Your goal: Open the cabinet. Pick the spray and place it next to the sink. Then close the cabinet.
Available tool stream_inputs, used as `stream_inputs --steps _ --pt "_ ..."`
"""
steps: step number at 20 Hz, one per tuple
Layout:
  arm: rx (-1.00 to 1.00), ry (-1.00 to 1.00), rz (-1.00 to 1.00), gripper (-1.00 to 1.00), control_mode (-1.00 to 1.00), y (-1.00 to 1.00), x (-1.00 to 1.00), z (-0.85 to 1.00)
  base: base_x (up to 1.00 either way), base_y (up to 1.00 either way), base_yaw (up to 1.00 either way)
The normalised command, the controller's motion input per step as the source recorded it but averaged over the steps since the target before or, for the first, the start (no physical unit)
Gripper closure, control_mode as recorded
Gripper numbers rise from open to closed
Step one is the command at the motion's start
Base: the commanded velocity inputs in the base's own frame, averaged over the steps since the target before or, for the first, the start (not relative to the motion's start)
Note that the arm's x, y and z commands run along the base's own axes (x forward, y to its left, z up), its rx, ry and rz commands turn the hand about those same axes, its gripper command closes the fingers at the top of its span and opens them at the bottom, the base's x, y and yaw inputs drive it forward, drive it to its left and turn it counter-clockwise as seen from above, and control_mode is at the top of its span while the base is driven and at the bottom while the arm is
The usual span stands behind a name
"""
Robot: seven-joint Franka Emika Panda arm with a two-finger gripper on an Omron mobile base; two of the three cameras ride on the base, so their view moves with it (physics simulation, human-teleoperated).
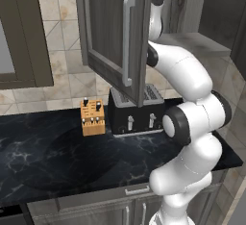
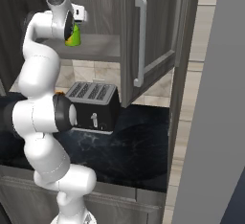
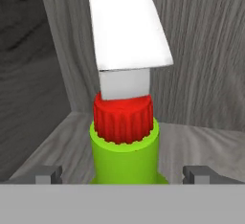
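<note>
The cabinet (image 2: pixel 158 31) hangs over the counter with both doors swung out; its left door (image 1: pixel 105 27) hides the inside in the left base view. On the inner shelf (image 2: pixel 98 47) stands the spray (image 2: pixel 73 37), upright, with a lime-green body, a red collar and a white trigger head. Close up, the spray (image 3: pixel 124 151) stands between my fingertips (image 3: pixel 48 174). My gripper (image 3: pixel 123 175) is open, one tip on each side of the bottle at shoulder height, with a gap on both sides. The sink is out of view.
A black toaster (image 1: pixel 137 112) stands on the black marbled counter (image 1: pixel 43 156) right under the cabinet, and a wooden knife block (image 1: pixel 92 117) is to its left. The open right door's long bar handle (image 2: pixel 139 41) juts out beside my arm. A wall panel (image 2: pixel 215 122) stands at the far right.
</note>
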Motion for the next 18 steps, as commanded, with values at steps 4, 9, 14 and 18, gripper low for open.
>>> stream_inputs --steps 4,9,14,18 --pt "0.00 0.00 0.00 1.00 -1.00 0.00 0.00 0.00 0.00 0.00 0.00" --pt "0.00 0.01 0.00 1.00 -1.00 0.00 0.00 0.00 0.00 0.00 0.00" --pt "0.00 0.03 0.00 1.00 -1.00 0.00 0.00 0.00 0.00 0.00 0.00" --pt "0.00 0.02 0.00 1.00 -1.00 0.00 0.00 0.00 0.00 0.00 0.00"
